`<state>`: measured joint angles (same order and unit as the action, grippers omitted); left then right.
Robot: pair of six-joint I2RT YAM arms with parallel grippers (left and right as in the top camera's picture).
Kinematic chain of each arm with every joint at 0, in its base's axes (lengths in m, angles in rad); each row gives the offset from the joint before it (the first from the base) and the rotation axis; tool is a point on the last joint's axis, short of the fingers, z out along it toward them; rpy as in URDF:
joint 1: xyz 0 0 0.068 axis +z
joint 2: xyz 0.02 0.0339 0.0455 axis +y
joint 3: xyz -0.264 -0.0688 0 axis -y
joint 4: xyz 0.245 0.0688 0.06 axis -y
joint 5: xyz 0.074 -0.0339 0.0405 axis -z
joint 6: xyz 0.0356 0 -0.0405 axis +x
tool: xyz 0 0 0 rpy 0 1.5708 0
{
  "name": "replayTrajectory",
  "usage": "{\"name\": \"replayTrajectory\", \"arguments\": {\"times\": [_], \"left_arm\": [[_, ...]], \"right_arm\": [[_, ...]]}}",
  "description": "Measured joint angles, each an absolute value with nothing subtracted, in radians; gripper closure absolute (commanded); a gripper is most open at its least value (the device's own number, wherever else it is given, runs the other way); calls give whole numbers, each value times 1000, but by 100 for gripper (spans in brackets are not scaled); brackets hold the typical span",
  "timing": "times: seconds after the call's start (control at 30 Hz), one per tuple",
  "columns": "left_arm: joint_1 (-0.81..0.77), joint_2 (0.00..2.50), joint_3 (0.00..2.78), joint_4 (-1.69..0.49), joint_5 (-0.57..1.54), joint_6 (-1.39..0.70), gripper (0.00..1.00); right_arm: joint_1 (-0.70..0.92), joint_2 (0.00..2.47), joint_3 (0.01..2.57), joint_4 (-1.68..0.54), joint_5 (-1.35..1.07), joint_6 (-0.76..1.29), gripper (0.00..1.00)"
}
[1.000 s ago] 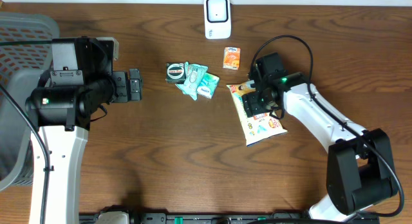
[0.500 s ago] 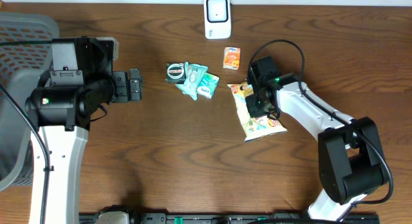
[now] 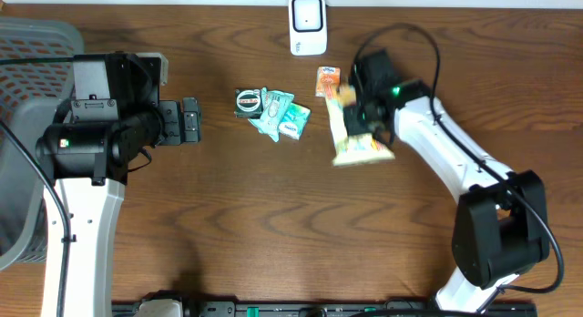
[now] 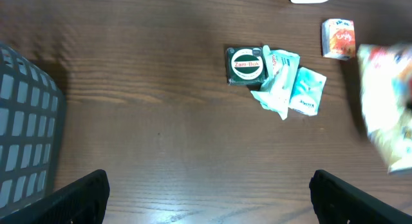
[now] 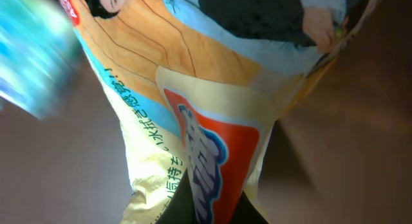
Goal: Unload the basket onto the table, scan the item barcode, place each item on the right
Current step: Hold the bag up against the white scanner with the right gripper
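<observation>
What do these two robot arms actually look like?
Both are white segments with bulky black joints. The left arm ends in a black, two-fingered left gripper; the right arm trails a looping black cable. Each carries a small green light.

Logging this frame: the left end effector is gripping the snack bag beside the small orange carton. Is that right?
No, it is the right end effector gripping the snack bag, beside the small orange carton; the overhead view shows it. The left end effector stands open, holding nothing.
</observation>
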<state>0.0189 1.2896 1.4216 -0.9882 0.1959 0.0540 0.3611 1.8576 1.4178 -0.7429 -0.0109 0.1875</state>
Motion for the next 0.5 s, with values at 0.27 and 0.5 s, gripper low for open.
{"name": "replayTrajectory", "arguments": {"times": [0.27, 0.5], "left_arm": [[19, 1290, 1422, -988, 196, 54, 2], [19, 1290, 1422, -989, 196, 54, 2]], "right_arm": [[361, 1841, 1508, -518, -11, 201, 99], [361, 1841, 1510, -154, -11, 202, 99]]}}
